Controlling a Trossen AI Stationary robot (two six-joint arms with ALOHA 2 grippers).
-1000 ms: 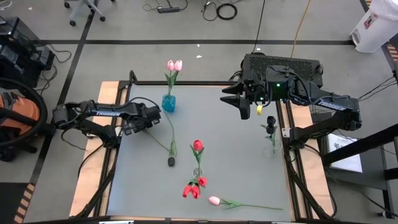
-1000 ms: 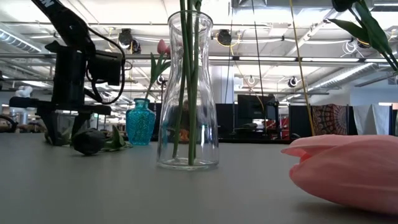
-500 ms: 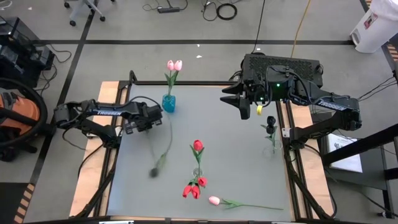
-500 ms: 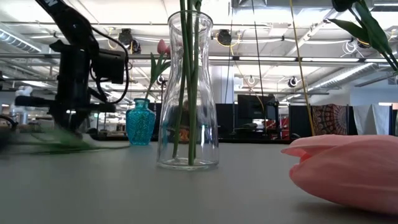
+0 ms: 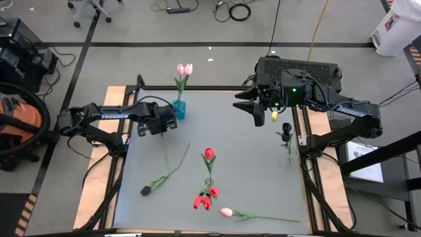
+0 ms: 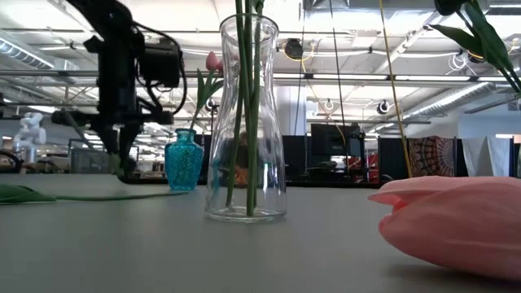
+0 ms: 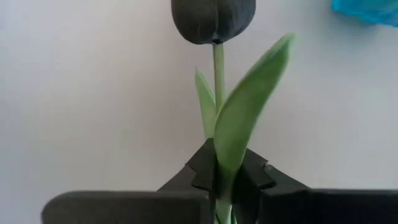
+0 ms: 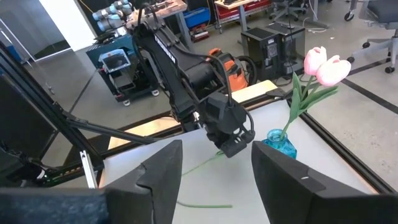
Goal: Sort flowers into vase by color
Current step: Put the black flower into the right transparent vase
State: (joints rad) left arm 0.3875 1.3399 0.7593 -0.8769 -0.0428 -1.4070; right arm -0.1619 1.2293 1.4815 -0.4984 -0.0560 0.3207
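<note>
A black tulip (image 5: pixel 145 191) has its head low at the near left of the table, and its thin green stem (image 5: pixel 172 172) runs up and back from there. My left gripper (image 5: pixel 161 129) points down above the table's left part, near the teal vase (image 5: pixel 177 108), and is shut on another black tulip. In the left wrist view the black head (image 7: pixel 213 18) shows beyond the fingers. In the low view a leaf (image 6: pixel 16 194) and a stem lie at table level. My right gripper (image 5: pixel 256 110) hangs open and raised at the far right, holding nothing. My left gripper (image 7: pixel 225 171) pinches the tulip's stem (image 7: pixel 217 124) together with the base of a broad leaf (image 7: pixel 235 152) between its two fingers (image 7: pixel 199 168), well back from the head. The fingers come from above, pointing down. The bare stem end trails away toward the table's front.
The teal vase holds pink tulips (image 5: pixel 184 69). A clear vase (image 5: pixel 209 179) in the middle holds red tulips (image 5: pixel 209 155). Another clear vase (image 5: pixel 287 157) at the right edge holds a black tulip (image 5: pixel 286 130). A pink tulip (image 5: pixel 227 212) lies near the front edge.
My left gripper has taken hold of one black tulip's stem, risen and rolled at the wrist. The other black tulip has swung about. Its head has gone from beside the middle clear vase toward the table's near left corner.
</note>
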